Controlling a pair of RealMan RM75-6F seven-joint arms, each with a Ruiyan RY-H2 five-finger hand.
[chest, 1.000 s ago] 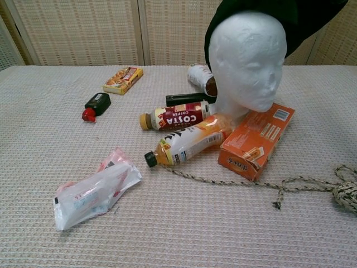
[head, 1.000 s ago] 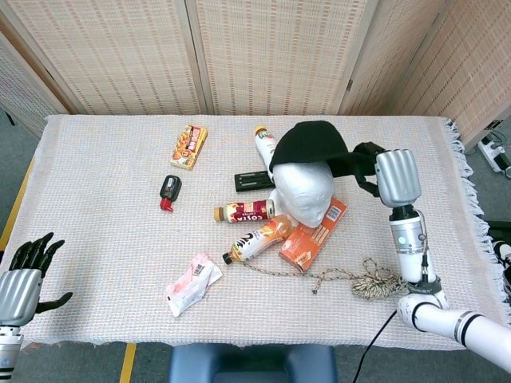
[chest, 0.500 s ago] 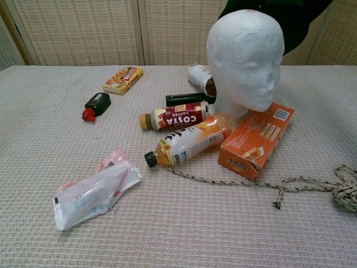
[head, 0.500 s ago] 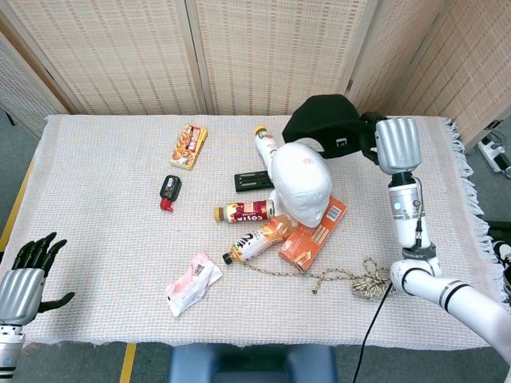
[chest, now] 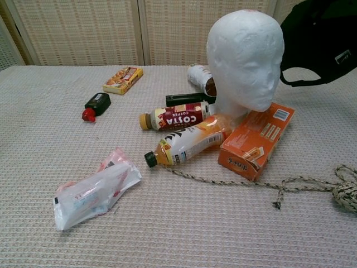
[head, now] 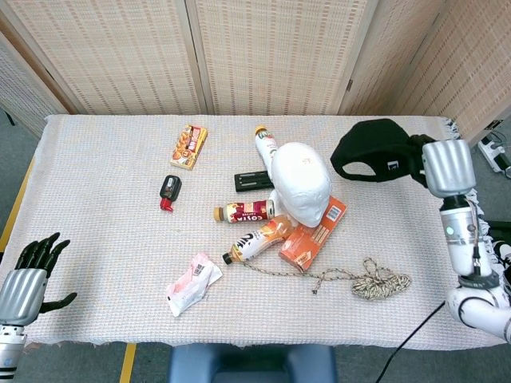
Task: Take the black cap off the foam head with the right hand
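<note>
Head view: right robot hand [head: 435, 162] gripped the black cap [head: 374, 152], held in the air to the right of the foam head [head: 302, 182] and apart from it. Foam head was bare and upright on the tabletop [head: 104, 223], base just beside the orange box [head: 313, 234]. Left robot hand [head: 30, 275] sat at the near-left tabletop edge, fingers spread, holding nothing.

Chest view showed neither robot hand, only the cap at the top right, with a small white label on it. It did show the foam head's face turned toward the camera, and the COSTA bottle [chest: 175, 118] and orange juice bottle [chest: 187, 142] lying in front of it; the rope [chest: 312, 185] ran along the near right.

Versus 1.0 s ago: cap was on the head then; 0.5 s ago it was lifted behind it; at this frame it had moved clear to the right. Left robot hand unchanged.
</note>
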